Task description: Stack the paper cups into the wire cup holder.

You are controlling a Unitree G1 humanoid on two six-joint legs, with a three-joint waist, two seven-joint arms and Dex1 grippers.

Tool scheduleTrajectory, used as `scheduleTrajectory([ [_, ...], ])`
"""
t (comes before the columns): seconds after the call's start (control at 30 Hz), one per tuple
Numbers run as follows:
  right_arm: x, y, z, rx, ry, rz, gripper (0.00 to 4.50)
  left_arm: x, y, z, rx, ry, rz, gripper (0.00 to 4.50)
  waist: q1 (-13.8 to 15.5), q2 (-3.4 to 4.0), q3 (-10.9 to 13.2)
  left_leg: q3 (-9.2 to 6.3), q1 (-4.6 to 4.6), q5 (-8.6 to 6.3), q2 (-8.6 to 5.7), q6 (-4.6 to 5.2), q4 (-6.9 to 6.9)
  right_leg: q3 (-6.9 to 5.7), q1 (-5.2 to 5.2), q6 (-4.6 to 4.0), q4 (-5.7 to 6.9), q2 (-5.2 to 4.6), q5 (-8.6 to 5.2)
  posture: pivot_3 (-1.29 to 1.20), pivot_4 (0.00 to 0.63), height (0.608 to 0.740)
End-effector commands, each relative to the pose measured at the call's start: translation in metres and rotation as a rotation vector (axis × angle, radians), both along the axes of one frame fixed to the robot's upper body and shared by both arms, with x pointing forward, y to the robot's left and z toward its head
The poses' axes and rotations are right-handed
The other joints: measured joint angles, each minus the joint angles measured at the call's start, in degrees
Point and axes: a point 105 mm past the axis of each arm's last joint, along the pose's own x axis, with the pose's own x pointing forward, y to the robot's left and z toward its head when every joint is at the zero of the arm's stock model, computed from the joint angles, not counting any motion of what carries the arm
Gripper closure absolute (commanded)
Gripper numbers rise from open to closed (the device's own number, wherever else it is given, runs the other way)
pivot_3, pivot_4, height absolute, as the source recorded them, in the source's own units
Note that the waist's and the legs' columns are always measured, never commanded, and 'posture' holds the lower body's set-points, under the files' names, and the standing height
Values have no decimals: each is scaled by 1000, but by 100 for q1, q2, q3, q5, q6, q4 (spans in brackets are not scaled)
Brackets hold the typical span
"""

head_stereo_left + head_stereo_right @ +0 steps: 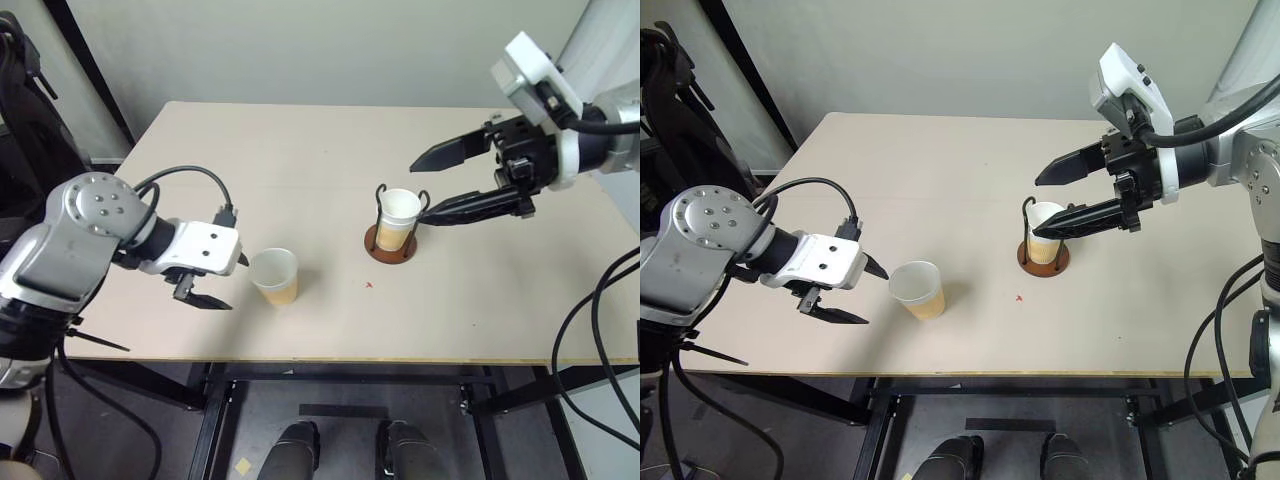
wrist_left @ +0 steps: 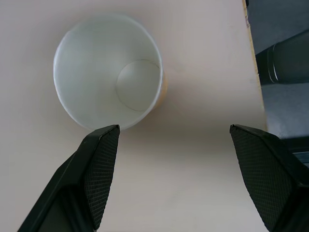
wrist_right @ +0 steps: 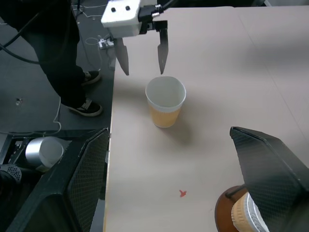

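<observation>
One paper cup (image 1: 275, 275) stands upright and alone near the table's front edge, tan outside and white inside, also seen as the cup (image 2: 108, 72). My left gripper (image 1: 236, 284) hovers just left of it, open, fingers pointing down at it and holding nothing. The wire cup holder (image 1: 390, 250), a reddish-brown disc with black wire loops, stands mid-table with a paper cup (image 1: 398, 215) seated in it. I cannot tell whether more cups are nested inside. My right gripper (image 1: 417, 192) hangs open just right of and above the holder, empty.
The tan table (image 1: 300, 160) has its front edge (image 1: 400, 360) close to the loose cup. A small red mark (image 1: 369, 285) lies between cup and holder. A person's legs and shoes (image 3: 77, 92) stand off the table's front edge, near a metal cylinder (image 3: 43, 152).
</observation>
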Motion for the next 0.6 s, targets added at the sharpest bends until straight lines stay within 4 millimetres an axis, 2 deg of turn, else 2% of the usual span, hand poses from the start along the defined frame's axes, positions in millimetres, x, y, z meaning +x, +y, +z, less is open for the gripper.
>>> scheduleTrajectory([
  [0.03, -6, -2, 10, 8, -54, 2, 355, 3, -4, 7, 6, -35, -17, 569, -2, 0, 0, 0, -1, 0, 0, 0, 0, 0, 0, 0, -1, 0, 0, 0, 150, 740],
  [0.23, -4, -3, 9, 8, -56, -6, 355, 10, -12, 1, -8, -40, -30, 569, -2, 0, 0, 1, 1, -1, 1, 0, 1, 0, 0, -1, 1, 0, 1, 0, 150, 740],
  [0.43, -2, -2, 8, 13, -56, -12, 355, 10, -10, -15, 19, -17, -56, 569, -1, -1, 0, 0, 2, 0, 1, 1, 5, 0, 3, 1, 2, 0, 1, 0, 150, 740],
  [0.57, 0, -1, 7, 18, -57, -15, 355, 18, -14, -26, 20, -33, -77, 569, 0, -1, -1, 0, 4, 0, 1, 2, 5, 0, 6, 2, 2, 0, 2, 0, 150, 740],
  [0.6, 0, -1, 7, 17, -57, -15, 321, 20, -14, -26, 18, -42, -81, 751, 2, -1, -1, 0, 4, 0, 1, 2, 8, 0, 7, 2, 4, 0, 2, 0, 150, 740],
])
